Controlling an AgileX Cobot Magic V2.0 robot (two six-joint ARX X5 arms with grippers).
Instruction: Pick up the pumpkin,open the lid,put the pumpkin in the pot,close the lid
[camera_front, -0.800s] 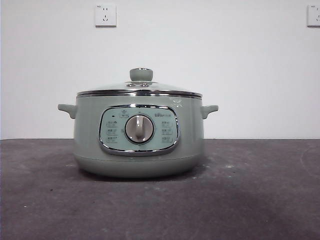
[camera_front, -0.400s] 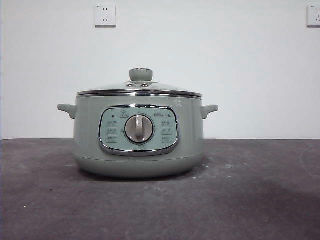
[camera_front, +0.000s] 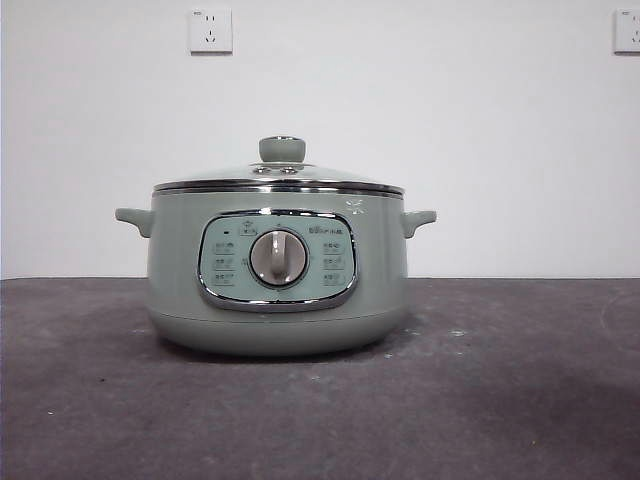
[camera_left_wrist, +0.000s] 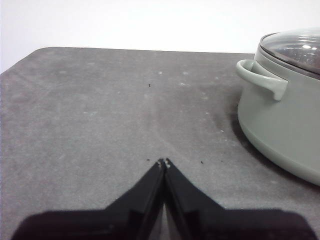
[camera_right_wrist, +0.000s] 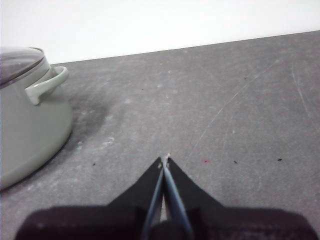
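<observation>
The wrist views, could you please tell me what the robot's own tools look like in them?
Each shows a matte black tool. The left tool is two flat tapering jaws that form a sharp wedge, with tiny pale specks at the tips, rising from a broad black base. The right tool has the same wedge shape, with a bluish-grey strip along the jaws' inner edges. No cables or markings are visible.

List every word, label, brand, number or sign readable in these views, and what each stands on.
No text can be read for certain.
Pot front panel: a short brand mark at upper right of the dial, too blurred to read.
Panel: small icons with captions either side of the dial, too small to read.
Wall sockets: tiny mark at the corner, illegible.
Lid, table: no text.
</observation>
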